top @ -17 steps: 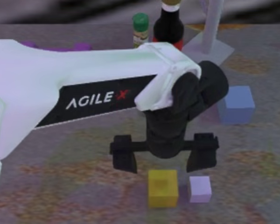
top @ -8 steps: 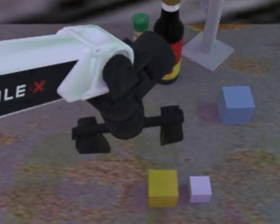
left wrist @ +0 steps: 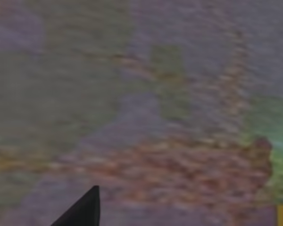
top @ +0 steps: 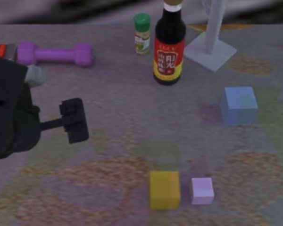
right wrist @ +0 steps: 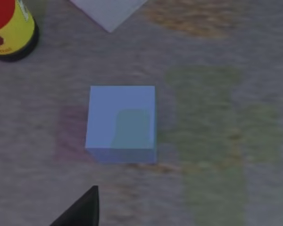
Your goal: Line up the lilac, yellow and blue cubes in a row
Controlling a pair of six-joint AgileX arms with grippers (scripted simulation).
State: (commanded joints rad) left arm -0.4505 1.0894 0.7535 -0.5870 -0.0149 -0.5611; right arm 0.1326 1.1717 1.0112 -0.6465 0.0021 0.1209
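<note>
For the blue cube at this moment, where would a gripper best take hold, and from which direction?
Grip the blue cube across two opposite vertical faces, coming straight down from above. It sits flat and square on the table, apart from the soy sauce bottle and the white stand, so all its sides look free; the right wrist view looks down on it.

Even, diffuse light falls over the mottled table (top: 132, 155), with no glare and no clear source. Shadows are faint: a soft dark patch sits beside the blue cube (top: 238, 104), and a thin one between the yellow cube (top: 164, 189) and the lilac cube (top: 202, 190). All three views are soft and smeared; the far background in the top view is blurred to streaks.
</note>
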